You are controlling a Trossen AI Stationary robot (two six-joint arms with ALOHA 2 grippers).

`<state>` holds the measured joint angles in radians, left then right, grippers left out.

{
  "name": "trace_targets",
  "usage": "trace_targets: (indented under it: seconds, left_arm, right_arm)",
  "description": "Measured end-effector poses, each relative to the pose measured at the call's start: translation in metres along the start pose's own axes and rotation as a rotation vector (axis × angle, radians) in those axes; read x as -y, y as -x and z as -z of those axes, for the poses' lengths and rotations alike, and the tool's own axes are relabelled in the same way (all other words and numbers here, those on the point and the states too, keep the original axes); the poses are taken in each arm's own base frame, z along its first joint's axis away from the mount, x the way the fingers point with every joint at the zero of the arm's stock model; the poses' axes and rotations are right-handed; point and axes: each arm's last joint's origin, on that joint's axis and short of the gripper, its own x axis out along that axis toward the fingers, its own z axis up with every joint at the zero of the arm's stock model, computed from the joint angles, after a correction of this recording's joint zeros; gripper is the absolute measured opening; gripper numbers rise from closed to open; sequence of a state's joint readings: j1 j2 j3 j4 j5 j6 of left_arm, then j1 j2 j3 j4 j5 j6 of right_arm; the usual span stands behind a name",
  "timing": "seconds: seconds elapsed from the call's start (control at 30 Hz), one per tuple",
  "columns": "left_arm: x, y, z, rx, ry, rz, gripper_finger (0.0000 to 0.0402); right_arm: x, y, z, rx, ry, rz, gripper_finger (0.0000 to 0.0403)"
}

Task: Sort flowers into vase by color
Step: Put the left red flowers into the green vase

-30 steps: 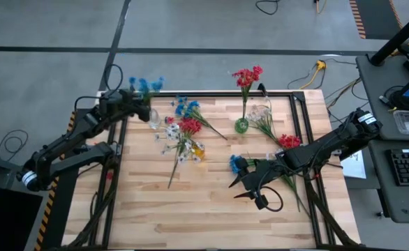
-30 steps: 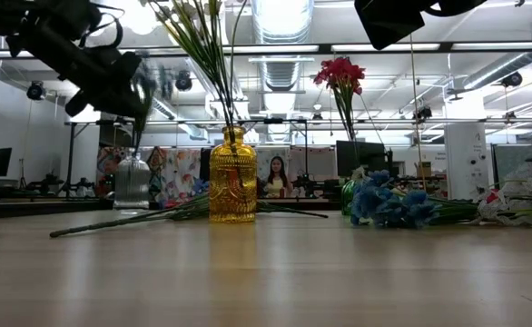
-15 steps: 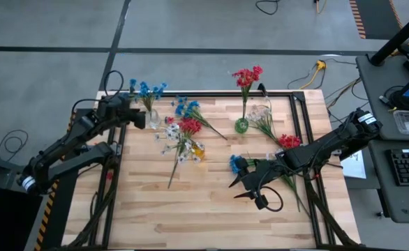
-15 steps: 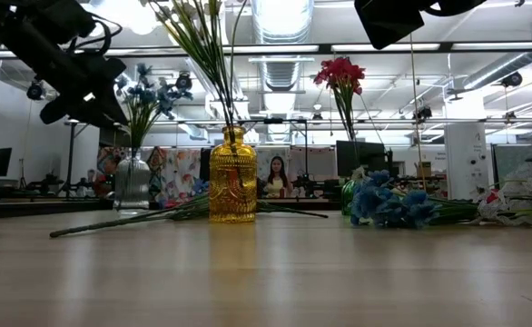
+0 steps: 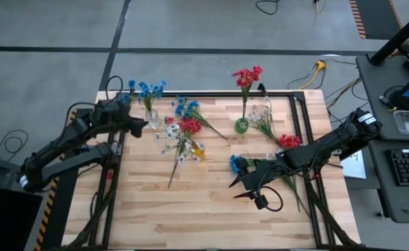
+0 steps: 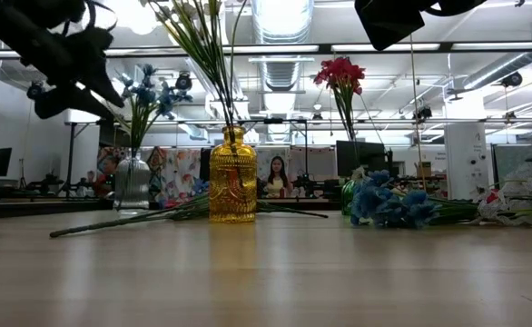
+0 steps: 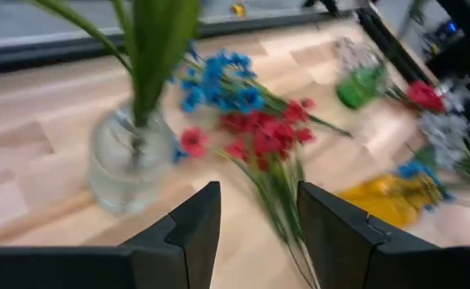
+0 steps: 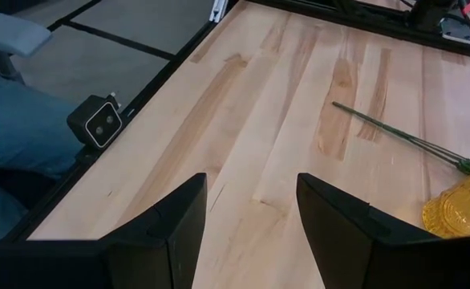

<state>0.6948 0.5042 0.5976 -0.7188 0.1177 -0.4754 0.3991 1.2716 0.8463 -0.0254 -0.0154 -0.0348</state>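
High view: the left claw (image 5: pixel 136 124) is being held open and empty at the tabletop's (image 5: pixel 211 209) far left corner, just beside a clear vase (image 5: pixel 153 116) in which a blue sprig (image 5: pixel 146 89) is standing. More blue and red flowers (image 5: pixel 182 129) are lying loose around a yellow vase (image 5: pixel 198 150) of white flowers near the middle. A red sprig (image 5: pixel 247 77) is standing in a green vase (image 5: pixel 241 125) at the far edge. The right claw (image 5: pixel 245 189) is being held spread and empty over the near right part, close to a blue sprig (image 5: pixel 238 164) lying flat.

Low view: the clear vase (image 6: pixel 132 182) is being shown upright at the left with blue blossoms (image 6: pixel 148 91) above it, the yellow vase (image 6: pixel 232 177) in the middle, and red blossoms (image 6: pixel 340 73) beyond.

Left wrist view: the two fingers (image 7: pixel 191 229) are being held apart, with the clear vase (image 7: pixel 131 156) just ahead and loose blue and red flowers (image 7: pixel 251 120) beyond it.

Right wrist view: the fingers (image 8: pixel 175 221) are being held apart over bare wood, with the yellow vase (image 8: pixel 463 209) at the edge.
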Motion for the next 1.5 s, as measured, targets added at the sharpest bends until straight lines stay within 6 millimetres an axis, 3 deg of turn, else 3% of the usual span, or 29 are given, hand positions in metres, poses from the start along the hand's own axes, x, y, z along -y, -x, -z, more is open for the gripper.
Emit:
trace_targets:
  seconds: [0.27,0.63,1.0,1.27,1.5]
  left_arm:
    - [0.021,0.004,0.012,-0.073,0.002,0.124,0.0153]
    - [0.052,-0.004,0.052,-0.159,-0.021,0.144,0.0153]
    - [0.085,-0.008,0.092,-0.160,-0.107,0.131,0.0153]
    - [0.119,-0.038,0.133,-0.163,-0.245,0.118,0.0153]
    - [0.121,-0.075,0.168,-0.116,-0.243,-0.069,0.0155]
  right_arm:
    - [0.000,0.000,0.001,-0.014,-0.026,0.000,0.0187]
    - [-0.001,0.005,0.017,-0.183,-0.130,-0.003,0.0187]
    - [-0.003,0.020,0.015,-0.203,-0.183,-0.006,0.0189]
    - [-0.004,0.021,0.016,-0.209,-0.172,-0.007,0.0189]
    - [-0.004,0.021,0.016,-0.208,-0.166,-0.008,0.0189]
